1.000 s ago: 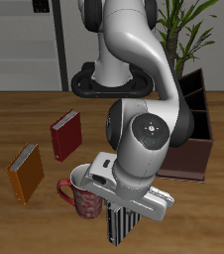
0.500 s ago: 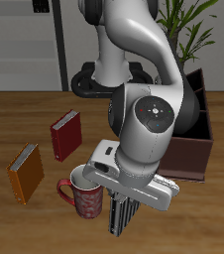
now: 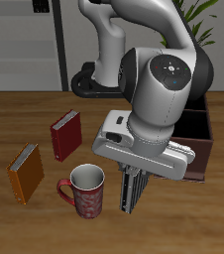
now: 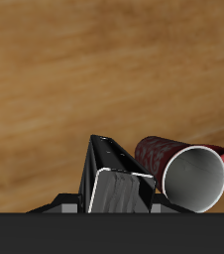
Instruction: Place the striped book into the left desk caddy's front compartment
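I have the small thin hardback book with narrow black-and-white stripes [image 3: 131, 189] pinched at its upper edge between my two fingers [image 3: 134, 172]; it hangs cover-vertical below me, clear of the wooden tabletop [image 3: 15, 119] as far as I can judge. In the wrist view the striped book [image 4: 112, 177] runs straight out from my fingers, with the mug's open mouth just beside it.

It looks like a stiff, light object: rigid boards that will not bend, but smooth covers that could slide or swing in a narrow pinch. A hold across the covers near the top edge leaves the lower edge free to enter a slot first, and I judge that is the sensible place to keep it.

The dark maroon-brown open-topped desk caddy with inner partitions [image 3: 201, 121] stands farther back, largely hidden behind my own arm, so I cannot make out its front compartment from here. Its slanted walls and partitions are what the hanging book could catch on if it is carried too low.

Closest to the book is the red patterned mug with a pale interior [image 3: 84, 190], just beside it nearer the table's front edge. A plain red book [image 3: 65, 135] and a plain orange book [image 3: 25, 173] stand well apart from my load. A potted plant [image 3: 193, 30] sits behind the caddy.
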Available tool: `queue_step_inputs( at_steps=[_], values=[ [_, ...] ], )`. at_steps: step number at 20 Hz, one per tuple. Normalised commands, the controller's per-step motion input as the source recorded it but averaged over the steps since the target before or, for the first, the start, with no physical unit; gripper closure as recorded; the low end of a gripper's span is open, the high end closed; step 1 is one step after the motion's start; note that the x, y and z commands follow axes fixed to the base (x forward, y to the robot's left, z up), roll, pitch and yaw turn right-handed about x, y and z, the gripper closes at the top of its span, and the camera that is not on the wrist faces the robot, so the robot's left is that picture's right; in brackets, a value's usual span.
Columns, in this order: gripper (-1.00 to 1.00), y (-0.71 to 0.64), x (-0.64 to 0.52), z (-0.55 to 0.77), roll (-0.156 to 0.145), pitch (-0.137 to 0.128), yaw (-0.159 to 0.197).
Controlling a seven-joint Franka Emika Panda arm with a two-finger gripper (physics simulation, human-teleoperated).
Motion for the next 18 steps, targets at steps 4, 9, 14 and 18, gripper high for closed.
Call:
queue_step_inputs(
  at_steps=[4, 9, 14, 18],
  values=[
    [1.0, 0.16, -0.46, 0.36, 0.023, -0.026, 0.079],
    [1.0, -0.02, -0.39, 0.31, 0.026, -0.04, 0.088],
    [1.0, -0.14, -0.29, 0.18, -0.011, -0.014, 0.019],
    [1.0, -0.04, -0.42, 0.09, 0.001, -0.018, 0.053]
  ],
)
